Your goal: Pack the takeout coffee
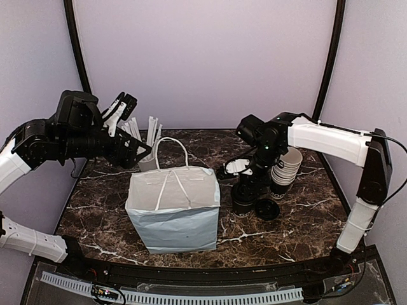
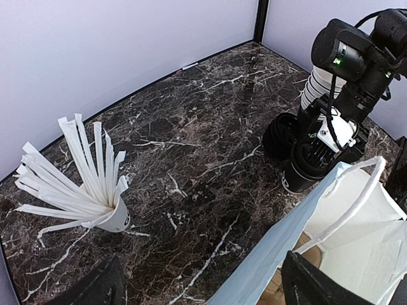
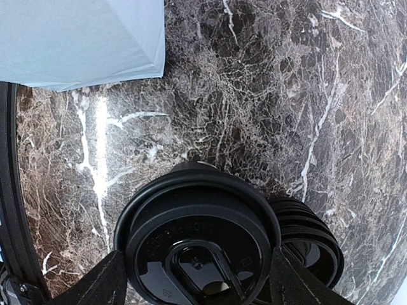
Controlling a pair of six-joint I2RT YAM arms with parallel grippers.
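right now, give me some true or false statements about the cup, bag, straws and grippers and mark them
1. The dark paper cup with the round black plastic lid sits inside the pale blue paper bag. False: it stands on the dark marble table, beside the bag.
2. The right gripper straddles that cup's lid. True.
3. The left gripper holds a straw. False: it is open and empty.
4. The white paper-wrapped straws stand bunched in a small pale cup. True.
5. A stack of loose black lids lies right next to the lidded cup. True.
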